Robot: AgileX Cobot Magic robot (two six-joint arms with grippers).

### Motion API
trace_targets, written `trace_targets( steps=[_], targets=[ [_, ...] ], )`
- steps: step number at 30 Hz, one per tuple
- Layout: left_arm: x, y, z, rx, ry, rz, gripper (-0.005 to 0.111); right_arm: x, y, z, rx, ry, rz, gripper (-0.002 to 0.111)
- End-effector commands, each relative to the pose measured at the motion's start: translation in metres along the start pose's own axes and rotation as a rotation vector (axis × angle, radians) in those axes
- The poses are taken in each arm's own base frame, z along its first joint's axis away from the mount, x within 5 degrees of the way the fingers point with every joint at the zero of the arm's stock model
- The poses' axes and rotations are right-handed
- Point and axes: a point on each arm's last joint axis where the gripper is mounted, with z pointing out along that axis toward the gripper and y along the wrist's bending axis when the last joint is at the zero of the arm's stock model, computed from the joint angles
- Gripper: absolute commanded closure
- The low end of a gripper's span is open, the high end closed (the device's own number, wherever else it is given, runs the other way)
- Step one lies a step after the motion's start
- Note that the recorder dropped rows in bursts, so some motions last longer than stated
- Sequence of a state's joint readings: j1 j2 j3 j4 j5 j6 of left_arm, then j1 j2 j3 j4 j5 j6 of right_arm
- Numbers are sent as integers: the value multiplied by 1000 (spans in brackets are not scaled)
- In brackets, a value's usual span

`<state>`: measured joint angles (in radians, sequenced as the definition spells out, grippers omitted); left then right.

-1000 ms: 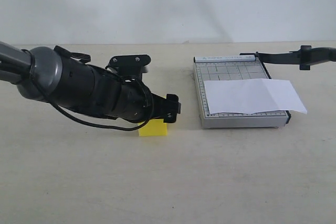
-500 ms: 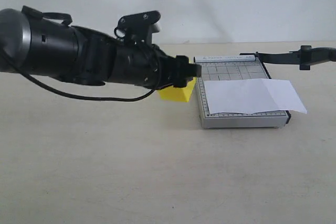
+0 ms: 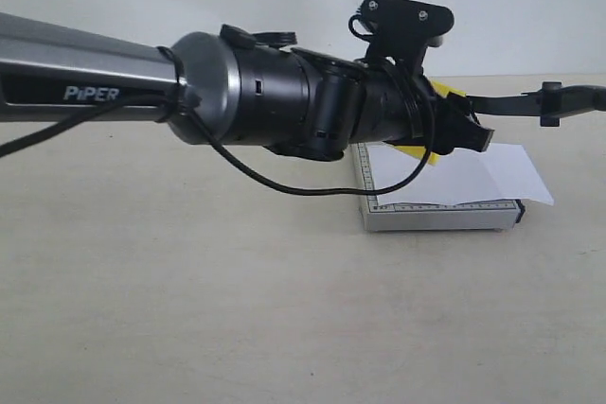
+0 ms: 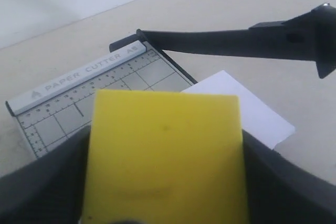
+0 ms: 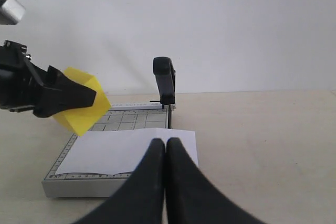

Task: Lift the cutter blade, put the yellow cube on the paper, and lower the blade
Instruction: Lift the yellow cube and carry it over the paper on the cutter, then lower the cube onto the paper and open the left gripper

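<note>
A: What did the left gripper (image 3: 464,128) have?
B: It was clamped on the yellow cube (image 4: 165,156). The cube hung tilted in the air over the grey trimmer board (image 3: 440,217), clear of the white paper (image 3: 473,175) that lay across the board on the counter (image 3: 284,309).
A: And the blade?
B: The cutter blade (image 3: 516,103) stood raised off the board, with its handle out to the right.
A: And the right gripper (image 5: 166,153)?
B: Its fingers were pressed together, holding nothing, pointed at the board.
</note>
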<state>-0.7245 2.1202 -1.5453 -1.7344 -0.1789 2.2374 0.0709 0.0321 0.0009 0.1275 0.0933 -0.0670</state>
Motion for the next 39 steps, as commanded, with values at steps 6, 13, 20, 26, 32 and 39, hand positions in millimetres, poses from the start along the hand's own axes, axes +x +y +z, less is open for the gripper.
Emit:
trace_targets(
  steps=[6, 13, 20, 26, 32, 39],
  targets=[
    [3, -12, 27, 6, 4, 1, 102, -1, 0, 0, 3, -9, -4, 108],
    [12, -19, 38, 15, 29, 6, 102, -1, 0, 0, 3, -9, -4, 108],
    [18, -23, 43, 23, 44, 9, 102, -1, 0, 0, 3, -9, -4, 108],
    [22, -23, 44, 20, 54, 10, 102, -1, 0, 0, 3, -9, -4, 108],
    [25, -26, 47, 26, 60, 11, 102, -1, 0, 0, 3, -9, -4, 108],
    [25, -26, 47, 25, 62, 11, 102, -1, 0, 0, 3, -9, -4, 108]
  ],
)
